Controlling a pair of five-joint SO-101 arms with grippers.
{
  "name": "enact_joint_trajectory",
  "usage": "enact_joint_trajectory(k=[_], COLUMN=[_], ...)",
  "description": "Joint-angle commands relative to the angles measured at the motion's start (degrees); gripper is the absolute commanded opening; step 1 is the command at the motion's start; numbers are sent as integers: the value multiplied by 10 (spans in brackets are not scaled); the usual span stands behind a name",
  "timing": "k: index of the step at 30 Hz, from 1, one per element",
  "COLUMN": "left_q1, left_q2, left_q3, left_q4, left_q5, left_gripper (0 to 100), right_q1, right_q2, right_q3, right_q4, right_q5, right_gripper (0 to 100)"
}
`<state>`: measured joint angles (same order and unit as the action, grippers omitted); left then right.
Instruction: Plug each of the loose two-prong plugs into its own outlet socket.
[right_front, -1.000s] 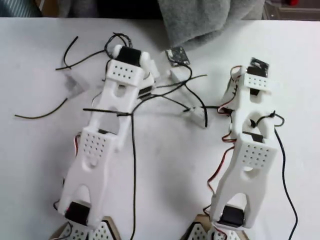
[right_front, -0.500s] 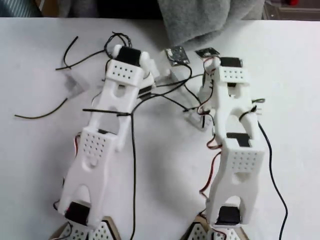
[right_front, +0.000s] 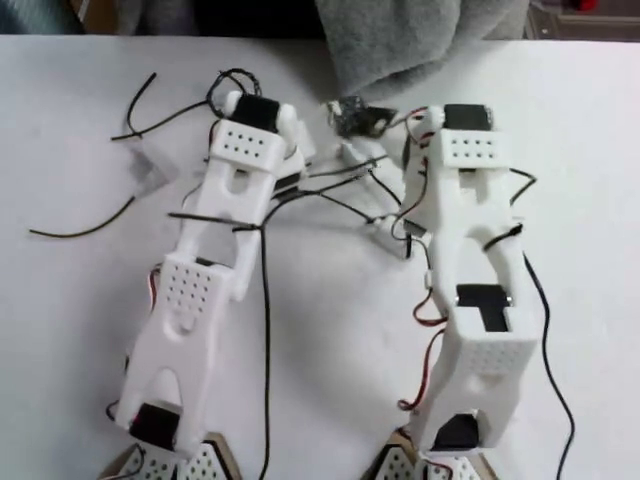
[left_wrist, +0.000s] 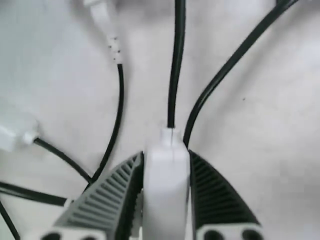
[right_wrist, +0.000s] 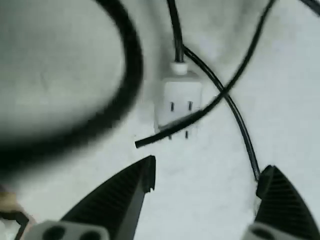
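White table (right_front: 330, 330) under both arms, black cords strewn over it, and a grey cloth (right_front: 400, 40) heaped at the far edge beyond the grippers. The left wrist view gives what the high view hides: left gripper (left_wrist: 166, 159) pinches a white connector (left_wrist: 166, 190) between its ribbed pads, long axis straight out from the jaws, its black cord (left_wrist: 175, 60) running on ahead. Right wrist view: right gripper (right_wrist: 210, 167) spread wide; just ahead of its tips a white outlet socket (right_wrist: 179, 100) lies flat, paired slots facing up, cord leading away, a loose black wire end (right_wrist: 165, 135) lying across it.
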<state>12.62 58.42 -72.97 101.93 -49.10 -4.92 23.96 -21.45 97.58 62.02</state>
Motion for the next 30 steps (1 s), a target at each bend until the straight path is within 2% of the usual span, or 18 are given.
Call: enact_joint_trajectory(k=[1,7,9,12,17,22,25,30], left_q1=[2,0,0,0,0,0,-6,-15], left_q2=[-22,-22,-22,-22,-21,-21,-22,-27], left_q3=[-25,-25,-25,-25,-25,-28,-29,-29], left_q4=[-7,-6,-7,-7,-8,-8,-6,-4], left_q5=[4,4,4,4,4,4,5,6], left_gripper=[24,24,24,24,24,24,24,24], right_q1=[-66,-105,-111,-115,-109,-65,-29,29], right_q2=[14,80,109,139,150,101,73,65], right_q3=[18,11,11,11,10,-21,-79,-167], right_q4=[5,5,7,7,7,7,6,6], right_q5=[52,58,83,110,113,101,69,62], right_gripper=[326,326,325,325,325,325,326,326])
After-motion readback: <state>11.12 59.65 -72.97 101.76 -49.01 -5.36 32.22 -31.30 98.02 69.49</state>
